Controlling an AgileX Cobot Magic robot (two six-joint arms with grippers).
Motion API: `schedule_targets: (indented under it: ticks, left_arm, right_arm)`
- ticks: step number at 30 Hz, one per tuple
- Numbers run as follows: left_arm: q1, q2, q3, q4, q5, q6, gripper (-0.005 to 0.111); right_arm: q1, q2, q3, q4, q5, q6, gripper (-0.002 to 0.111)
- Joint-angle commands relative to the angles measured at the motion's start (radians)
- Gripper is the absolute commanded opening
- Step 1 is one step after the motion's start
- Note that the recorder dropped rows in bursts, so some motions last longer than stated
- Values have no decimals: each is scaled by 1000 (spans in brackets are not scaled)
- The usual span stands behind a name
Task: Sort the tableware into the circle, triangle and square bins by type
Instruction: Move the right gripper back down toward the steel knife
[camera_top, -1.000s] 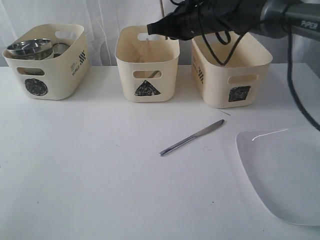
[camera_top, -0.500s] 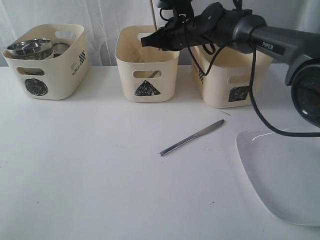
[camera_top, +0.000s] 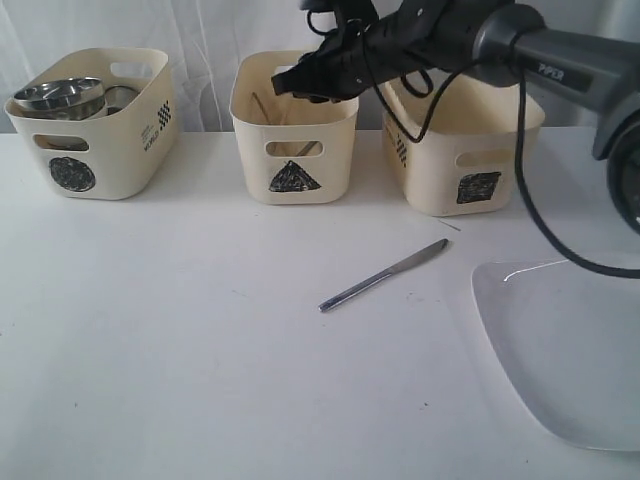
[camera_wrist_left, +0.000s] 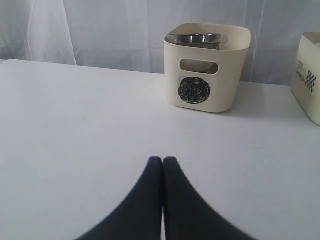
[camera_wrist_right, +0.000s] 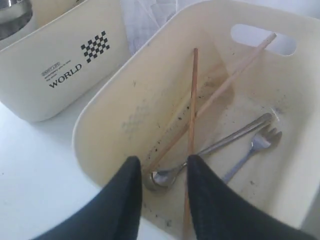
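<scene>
Right gripper (camera_top: 292, 82) over triangle bin (camera_top: 294, 130), jaws parted, nothing clamped. Inside bin: two chopsticks (camera_wrist_right: 194, 100) crossed, leaning on wall; spoon (camera_wrist_right: 210, 147) and fork (camera_wrist_right: 255, 145) on floor. Spoon bowl and chopstick ends partly hidden behind fingers (camera_wrist_right: 125, 200).

Left gripper (camera_wrist_left: 163, 161) pressed shut, empty, above table (camera_top: 200, 350).

Knife (camera_top: 385, 274) flat on table, in front of square bin (camera_top: 465, 150). That bin's inside hidden by arm (camera_top: 540, 40).

Plate (camera_top: 570, 350) cut off at frame edge.

Circle bin (camera_top: 95, 125) holds steel vessels (camera_top: 60, 95), count unclear.
</scene>
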Motion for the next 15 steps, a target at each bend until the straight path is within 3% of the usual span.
schedule_targets:
  ticks: [1, 6, 12, 15]
  left_arm:
    - [2, -5, 3, -7, -3, -3, 0]
    - [2, -5, 3, -7, -3, -3, 0]
    - [2, -5, 3, -7, -3, -3, 0]
    - [2, -5, 3, -7, -3, -3, 0]
  right_arm:
    - [0, -115, 99, -254, 77, 250, 29]
    - [9, -240, 284, -515, 275, 352, 29]
    - [55, -296, 395, -561, 429, 245, 29]
    - [80, -292, 424, -535, 416, 533, 29]
